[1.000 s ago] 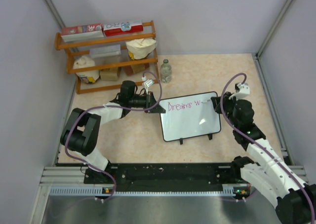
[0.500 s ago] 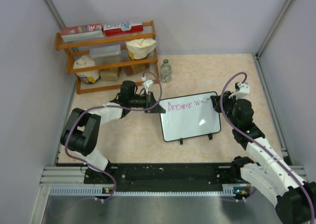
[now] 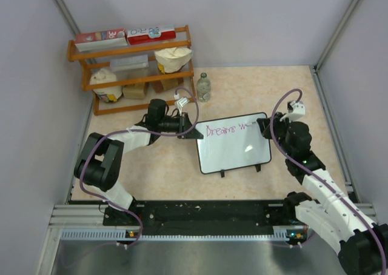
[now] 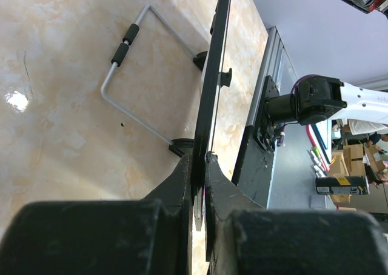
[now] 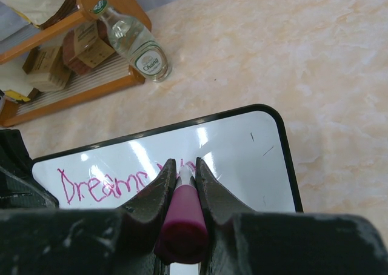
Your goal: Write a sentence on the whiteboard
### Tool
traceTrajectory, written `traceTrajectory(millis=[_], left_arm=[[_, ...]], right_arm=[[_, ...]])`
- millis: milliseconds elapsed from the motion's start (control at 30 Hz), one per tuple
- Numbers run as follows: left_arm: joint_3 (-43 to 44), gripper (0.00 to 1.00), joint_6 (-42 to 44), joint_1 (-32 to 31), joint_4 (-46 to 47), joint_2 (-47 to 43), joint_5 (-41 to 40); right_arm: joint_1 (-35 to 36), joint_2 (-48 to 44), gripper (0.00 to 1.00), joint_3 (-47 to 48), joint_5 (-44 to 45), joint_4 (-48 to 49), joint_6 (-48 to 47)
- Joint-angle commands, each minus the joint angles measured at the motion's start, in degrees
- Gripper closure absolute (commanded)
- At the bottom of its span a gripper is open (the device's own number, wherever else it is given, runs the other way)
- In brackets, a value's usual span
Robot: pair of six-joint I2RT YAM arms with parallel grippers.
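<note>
The whiteboard [image 3: 233,151] stands tilted on small black feet in the middle of the table. On it the sentence [image 3: 225,129] reads "Dreams w" in pink-magenta marker on the top line. My left gripper [image 3: 191,131] is shut on the board's left edge; in the left wrist view the frame [image 4: 209,99] runs edge-on between my fingers. My right gripper [image 3: 265,125] is shut on a magenta marker [image 5: 180,219] whose tip touches the board [image 5: 242,166] just right of "Dreams" [image 5: 106,184]. The letters under the tip are hidden by my fingers.
A wooden rack [image 3: 136,66] with boxes, bags and jars stands at the back left. A small clear bottle [image 3: 204,87] stands just right of it, behind the board; it also shows in the right wrist view [image 5: 136,48]. The board's wire stand [image 4: 130,75] rests on the table.
My right gripper has shifted slightly left along the top line with the marker. The left arm and the board have not moved.
</note>
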Motion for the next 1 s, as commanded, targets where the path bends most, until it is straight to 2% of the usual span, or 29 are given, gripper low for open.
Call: traceTrajectory(millis=[0, 567, 967], left_arm=[[1.1, 1.00, 3.4, -0.2, -1.4, -1.5, -4.6], [0.9, 1.00, 3.2, -0.2, -1.1, -1.6, -4.6], [1.0, 1.00, 3.2, -0.1, -1.1, -1.4, -4.3]], right_arm=[[-0.4, -1.4, 1.00, -0.8, -0.6, -1.5, -1.1], [-0.4, -1.5, 1.00, 1.2, 4.9, -2.5, -1.2], [-0.4, 2.0, 1.00, 3.6, 3.1, 0.9, 0.2]])
